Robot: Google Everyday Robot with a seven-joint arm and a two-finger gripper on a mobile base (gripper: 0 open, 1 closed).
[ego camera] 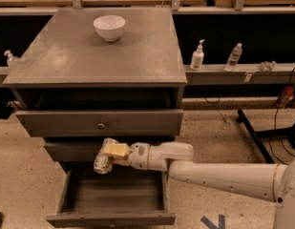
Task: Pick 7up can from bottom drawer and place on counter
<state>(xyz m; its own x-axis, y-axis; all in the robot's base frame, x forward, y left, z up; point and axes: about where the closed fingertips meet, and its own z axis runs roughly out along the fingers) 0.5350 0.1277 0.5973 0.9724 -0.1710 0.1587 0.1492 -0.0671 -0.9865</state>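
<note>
Up and far to the left of the gripper, a small pump bottle [10, 57] stands at the left end of a long shelf, beside the cabinet. Below the gripper and to its left, the bottom drawer [69, 194] is pulled wide open, its dark tray bare where it shows. The 7up can [102, 162] hangs at the gripper's left end, tilted, above the rear left part of that open tray and in front of the shallow drawer front [66, 151] behind it. The gripper [109, 152] is clamped on the can's upper part, with its yellowish fingers [116, 150] pressed against it. Just above the gripper, a wider drawer with a round knob [101, 126] sticks out between the gripper and the top. Well above the gripper lies the flat grey surface [137, 61]; a white bowl [109, 26] sits near its back edge. To the right of the gripper, the white arm [223, 175] stretches in from the lower right corner. Up and to the right, on the long shelf [261, 75], stand a white pump bottle [197, 56] and a clear water bottle [234, 56], both well apart from the gripper.
</note>
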